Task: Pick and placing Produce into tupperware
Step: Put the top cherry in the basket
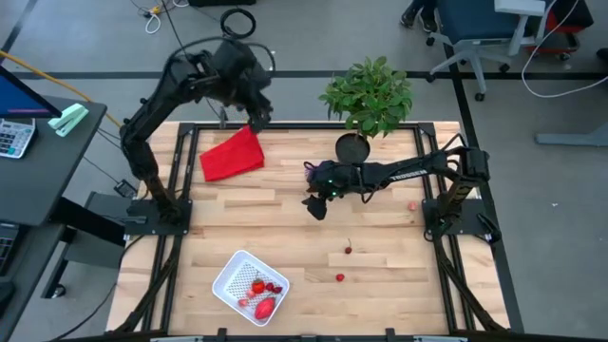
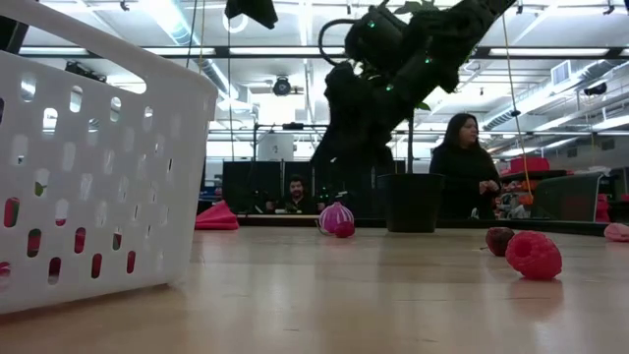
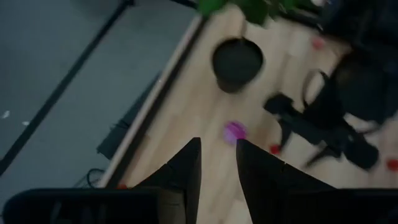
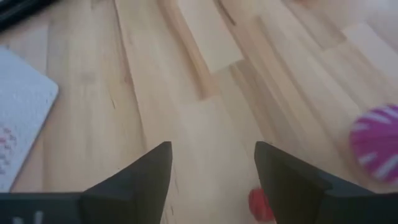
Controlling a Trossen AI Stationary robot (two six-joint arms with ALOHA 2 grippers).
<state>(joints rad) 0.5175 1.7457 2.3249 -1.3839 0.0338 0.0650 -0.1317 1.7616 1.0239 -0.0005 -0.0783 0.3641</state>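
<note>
The white tupperware (image 1: 250, 287) sits near the table's near-left edge with several red pieces in it; it fills the left of the low view (image 2: 98, 167). The spiky purple ball (image 2: 337, 218) rests on the table in front of the black pot, and also shows in the wrist views (image 3: 235, 132) (image 4: 376, 143). Loose red pieces lie on the wood (image 1: 349, 250) (image 1: 340, 277) (image 1: 412, 204). My right gripper (image 1: 318, 204) hovers open over mid-table, with the ball just to one side of its fingers (image 4: 214, 162). My left gripper (image 1: 258, 116) is raised high above the red cloth, open (image 3: 217, 146).
A green potted plant in a black pot (image 1: 353, 147) stands at the far edge. A red cloth (image 1: 231, 154) lies far-left. A raspberry-like piece (image 2: 534, 254) and a dark cherry (image 2: 499, 239) sit on the right. People are beyond the table (image 2: 462, 162). Bare wood lies between container and right gripper.
</note>
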